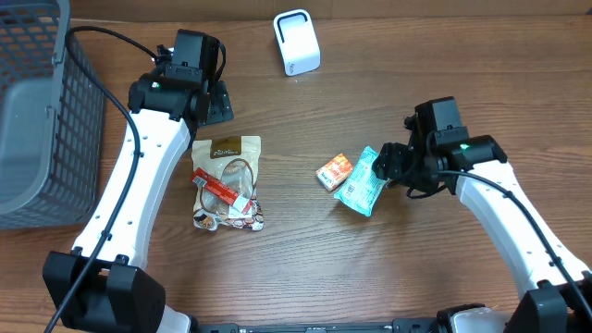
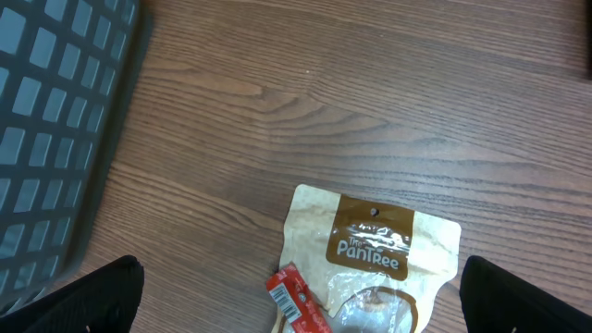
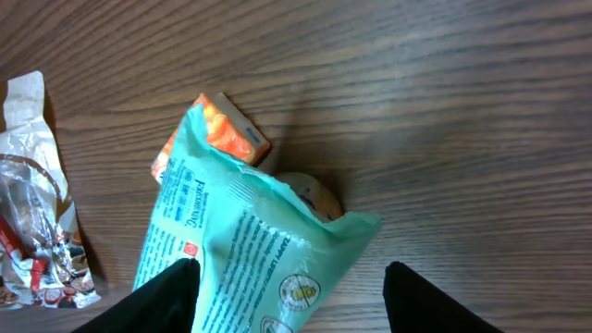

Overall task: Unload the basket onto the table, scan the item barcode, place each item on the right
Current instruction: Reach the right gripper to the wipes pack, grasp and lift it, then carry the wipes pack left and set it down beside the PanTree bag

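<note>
A teal snack packet [image 1: 361,182] [image 3: 250,250] lies on the wooden table, its printed side up, partly over a small orange box [image 1: 335,171] [image 3: 227,129]. My right gripper [image 1: 390,165] [image 3: 291,270] straddles the packet's near end. Its left finger touches the packet's edge and the right finger stands apart from it, so the jaws are open. The white scanner [image 1: 296,42] stands upright at the back centre. My left gripper [image 1: 213,100] [image 2: 301,277] hangs wide open above a beige PanTree pouch [image 1: 228,153] [image 2: 370,250], holding nothing. A red packet [image 1: 220,190] [image 2: 296,296] with a barcode showing lies on that pouch.
A grey mesh basket [image 1: 37,120] [image 2: 55,111] fills the left side of the table. The pouch's lower half is crinkled and shiny. Black cables run from the left arm toward the basket.
</note>
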You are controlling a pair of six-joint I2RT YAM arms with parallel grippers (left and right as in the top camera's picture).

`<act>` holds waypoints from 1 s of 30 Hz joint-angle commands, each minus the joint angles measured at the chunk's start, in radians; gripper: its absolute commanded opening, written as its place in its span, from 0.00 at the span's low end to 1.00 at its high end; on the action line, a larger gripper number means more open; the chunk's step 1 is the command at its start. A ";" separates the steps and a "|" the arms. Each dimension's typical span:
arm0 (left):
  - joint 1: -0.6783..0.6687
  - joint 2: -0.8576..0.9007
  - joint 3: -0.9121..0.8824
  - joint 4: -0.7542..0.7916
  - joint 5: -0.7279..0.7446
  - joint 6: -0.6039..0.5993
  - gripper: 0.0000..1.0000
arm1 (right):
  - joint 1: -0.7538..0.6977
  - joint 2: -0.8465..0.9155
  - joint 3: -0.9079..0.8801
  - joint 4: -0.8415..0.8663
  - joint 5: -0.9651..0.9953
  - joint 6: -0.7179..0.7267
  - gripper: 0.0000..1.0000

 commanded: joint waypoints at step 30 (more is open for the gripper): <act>0.001 -0.013 0.015 -0.002 -0.016 0.019 1.00 | 0.033 -0.089 0.045 0.143 -0.386 0.011 0.04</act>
